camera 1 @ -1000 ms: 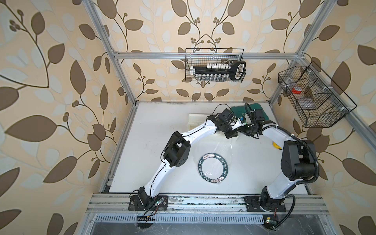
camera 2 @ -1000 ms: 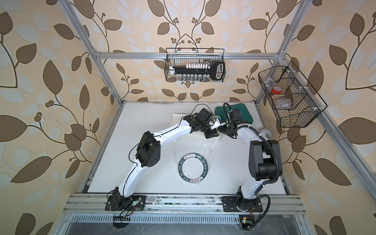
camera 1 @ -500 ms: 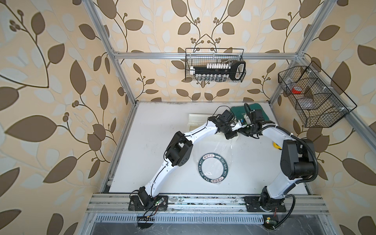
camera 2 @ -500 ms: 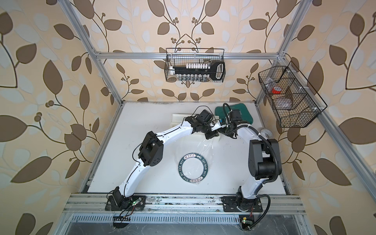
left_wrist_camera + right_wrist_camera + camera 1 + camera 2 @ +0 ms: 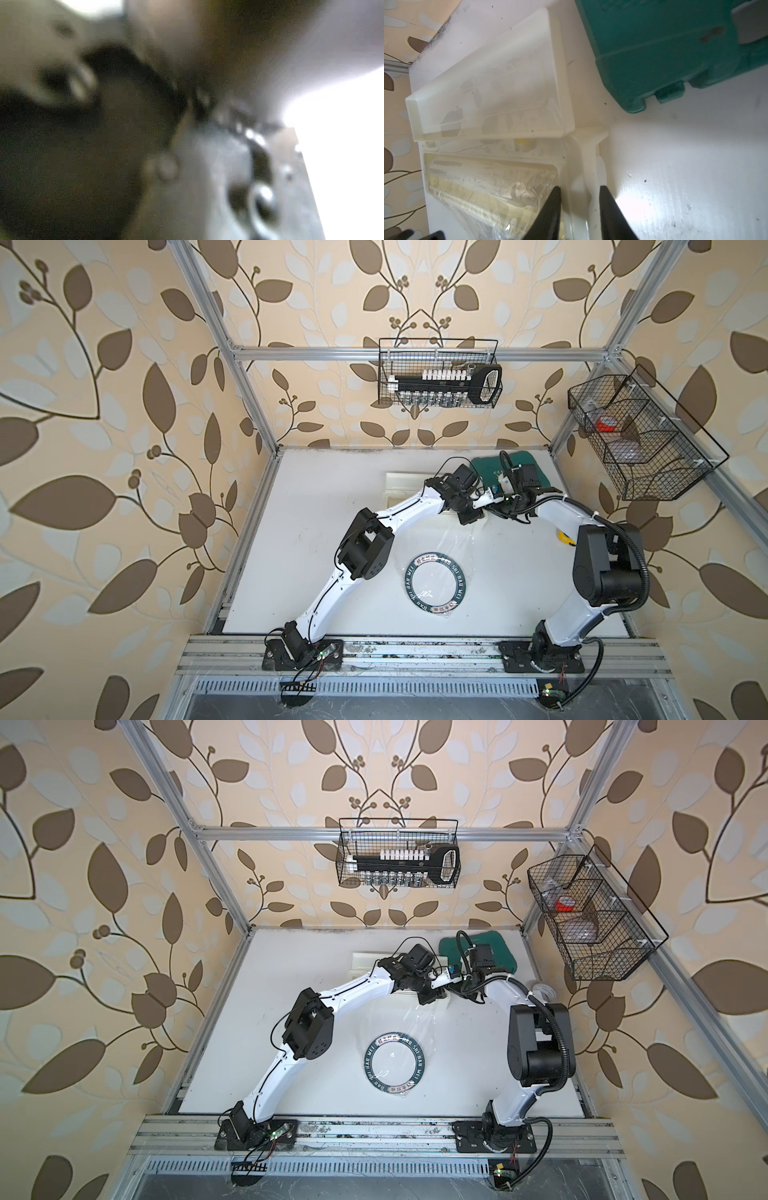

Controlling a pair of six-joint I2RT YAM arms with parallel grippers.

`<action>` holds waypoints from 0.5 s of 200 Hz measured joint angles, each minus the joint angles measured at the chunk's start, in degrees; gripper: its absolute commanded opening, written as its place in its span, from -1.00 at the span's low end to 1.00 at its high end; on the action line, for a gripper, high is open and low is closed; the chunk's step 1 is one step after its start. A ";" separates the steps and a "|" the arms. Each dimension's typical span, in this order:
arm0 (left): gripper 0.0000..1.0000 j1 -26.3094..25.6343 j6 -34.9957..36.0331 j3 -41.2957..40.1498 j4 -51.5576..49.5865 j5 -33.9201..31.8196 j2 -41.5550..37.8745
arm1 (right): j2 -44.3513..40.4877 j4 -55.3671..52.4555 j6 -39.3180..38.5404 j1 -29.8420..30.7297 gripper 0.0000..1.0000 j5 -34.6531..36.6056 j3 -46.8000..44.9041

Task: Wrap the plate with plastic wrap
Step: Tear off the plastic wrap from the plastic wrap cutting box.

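Right gripper [image 5: 579, 187] straddled one end of the white plastic box [image 5: 492, 87] holding crinkly wrap [image 5: 492, 187]; whether it or left gripper [image 5: 468, 515] clenched was unclear

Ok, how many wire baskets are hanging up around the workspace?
2. The back basket hangs at the far end, about centred; the side basket hangs on the robot's right, near the far corner. None seems hidden.
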 measured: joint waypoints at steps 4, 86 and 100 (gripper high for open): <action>-0.54 0.00 0.22 0.00 -0.09 -0.02 0.00 | 0.00 0.02 0.00 0.00 -0.35 -0.13 -0.02; -0.88 -0.02 0.44 -0.02 0.09 -0.20 0.02 | 0.42 1.49 0.00 -0.15 -0.49 -0.98 -0.28; -0.96 -0.02 0.46 -0.09 0.24 -0.55 0.02 | 0.42 2.03 -0.15 -0.15 -0.53 -0.74 -0.48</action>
